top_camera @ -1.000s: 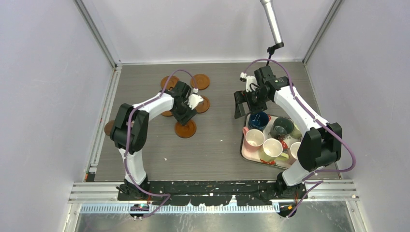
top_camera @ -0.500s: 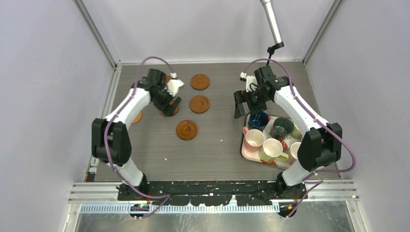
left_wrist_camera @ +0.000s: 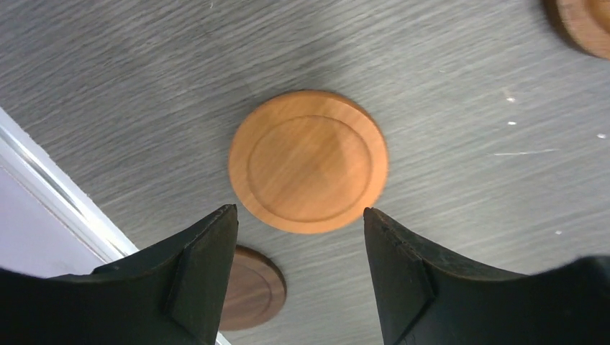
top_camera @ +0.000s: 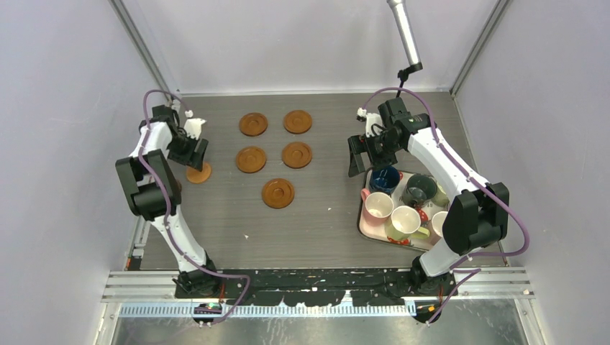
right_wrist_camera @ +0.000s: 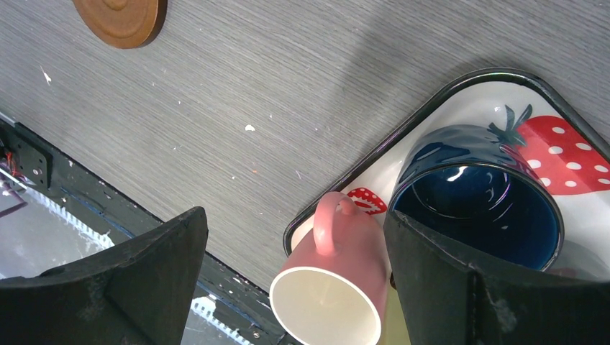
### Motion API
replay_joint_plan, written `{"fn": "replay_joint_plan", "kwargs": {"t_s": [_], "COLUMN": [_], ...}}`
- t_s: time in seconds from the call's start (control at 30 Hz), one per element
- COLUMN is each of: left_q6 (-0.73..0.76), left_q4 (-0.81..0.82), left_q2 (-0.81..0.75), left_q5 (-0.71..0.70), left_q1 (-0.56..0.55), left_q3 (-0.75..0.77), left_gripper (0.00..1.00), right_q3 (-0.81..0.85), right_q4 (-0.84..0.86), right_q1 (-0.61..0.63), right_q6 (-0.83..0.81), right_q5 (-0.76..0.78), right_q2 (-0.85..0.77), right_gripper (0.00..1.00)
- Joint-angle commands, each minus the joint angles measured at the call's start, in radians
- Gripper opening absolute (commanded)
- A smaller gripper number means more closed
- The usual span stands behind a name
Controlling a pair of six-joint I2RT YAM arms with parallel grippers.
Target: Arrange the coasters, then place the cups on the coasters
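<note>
Five brown coasters lie in the middle: two at the back, two in front of them, one nearer. My left gripper hangs open and empty just over a sixth, light coaster at the left. A darker coaster lies by the table's left rail. The cups stand on the tray: pink, dark blue, dark grey, cream. My right gripper is open above the tray's far left corner.
The white strawberry-print tray sits at the right near the front edge. A metal rail runs along the table's left side, close to the left gripper. A grey pole hangs at the back right.
The left arm has swung from the middle coasters out to the left edge, now over the light coaster there. The right arm has not moved.
</note>
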Motion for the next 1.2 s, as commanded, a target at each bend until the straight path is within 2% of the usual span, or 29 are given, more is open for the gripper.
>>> {"fn": "replay_joint_plan", "kwargs": {"t_s": [0.0, 0.27, 0.43, 0.6, 0.8, 0.97, 1.17], "left_q6": [0.048, 0.068, 0.120, 0.206, 0.305, 0.333, 0.282], "left_q4": [0.005, -0.008, -0.054, -0.053, -0.002, 0.015, 0.073], "left_q2": [0.070, 0.183, 0.164, 0.069, -0.101, -0.259, -0.434], "left_q5": [0.001, 0.010, 0.080, 0.091, 0.057, 0.040, -0.014], "left_q1": [0.017, 0.018, 0.016, -0.007, -0.073, -0.196, -0.457], "left_q3": [0.063, 0.140, 0.095, -0.065, -0.343, -0.538, -0.713], "left_gripper": [0.66, 0.61, 0.57, 0.54, 0.51, 0.50, 0.49], "right_q3": [0.035, 0.034, 0.033, 0.035, 0.039, 0.034, 0.033], "right_q4": [0.000, -0.002, -0.002, -0.002, -0.010, -0.013, -0.013], "right_q1": [-0.003, -0.002, -0.003, -0.002, -0.002, -0.003, -0.003], "right_q6": [-0.008, -0.008, -0.009, -0.009, -0.011, -0.019, -0.036], "right_q5": [-0.014, -0.005, -0.003, -0.012, -0.014, -0.001, 0.004], "right_q2": [-0.013, -0.014, -0.020, -0.019, -0.026, -0.036, -0.042], "right_gripper": [0.96, 0.96, 0.96, 0.96, 0.96, 0.96, 0.96]}}
